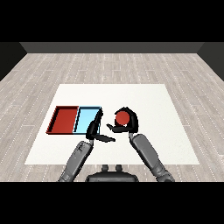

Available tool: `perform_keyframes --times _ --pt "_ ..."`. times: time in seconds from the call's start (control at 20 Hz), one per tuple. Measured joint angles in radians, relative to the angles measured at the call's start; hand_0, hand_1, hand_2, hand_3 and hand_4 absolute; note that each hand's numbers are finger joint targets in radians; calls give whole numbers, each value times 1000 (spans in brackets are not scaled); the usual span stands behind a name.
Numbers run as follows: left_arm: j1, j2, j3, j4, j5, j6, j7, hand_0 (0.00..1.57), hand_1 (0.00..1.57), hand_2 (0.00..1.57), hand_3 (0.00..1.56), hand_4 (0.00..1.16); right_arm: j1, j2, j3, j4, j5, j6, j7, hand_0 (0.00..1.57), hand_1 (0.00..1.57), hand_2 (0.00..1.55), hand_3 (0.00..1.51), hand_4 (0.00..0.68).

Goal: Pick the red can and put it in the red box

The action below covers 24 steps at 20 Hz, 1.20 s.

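The red can [122,117] sits inside the curl of the right hand [129,124], whose fingers [134,119] wrap over its far and right side while the thumb reaches in below it at about seven o'clock — the can is enclosed, not merely beside the hand. Only its round red top faces the view, so its long axis seems to point up toward the head, roughly upright; whether its base is touching the worktop [144,98] or lifted just clear cannot be told from this angle. From the can the red tray [63,120] lies at nine o'clock, with the light blue tray [86,119] between the two, its right edge near the can. That is the relation the coming move turns on: the can must travel toward nine o'clock, over the whole of the blue tray, before it is above red. The right hand is the carrier, yet the left hand [95,128] is the nearer of the two to the trays — it hangs over the blue tray's near right corner, its fingers fairly straight and holding nothing, its thumb jutting toward four o'clock. Judged from this, it stands close to the path the can would take. The worktop is a plain white square, and both trays show nothing inside them. Around it runs a floor [109,65] of pale grey planks, closed at twelve o'clock by a dark wall.
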Motion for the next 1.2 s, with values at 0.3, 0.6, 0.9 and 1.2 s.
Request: perform_keyframes --times 0.3,0.6,0.9,1.2 --pt "-33 0 -6 74 38 2 -20 0 0 0 0 0 27 28 -31 -13 30 61 -17 1460 1460 1427 1386 652" --pt "-68 0 -49 131 88 48 -42 0 0 0 0 0 20 44 -5 5 34 55 -38 1473 1473 1441 1386 675" --pt "-53 0 -91 119 110 67 -48 0 0 0 0 0 6 49 30 13 10 24 -57 1459 1459 1435 1403 654" --pt "-106 0 -111 196 169 69 -90 0 0 0 0 0 -9 50 81 21 -54 -4 -74 1514 1514 1454 1419 657"
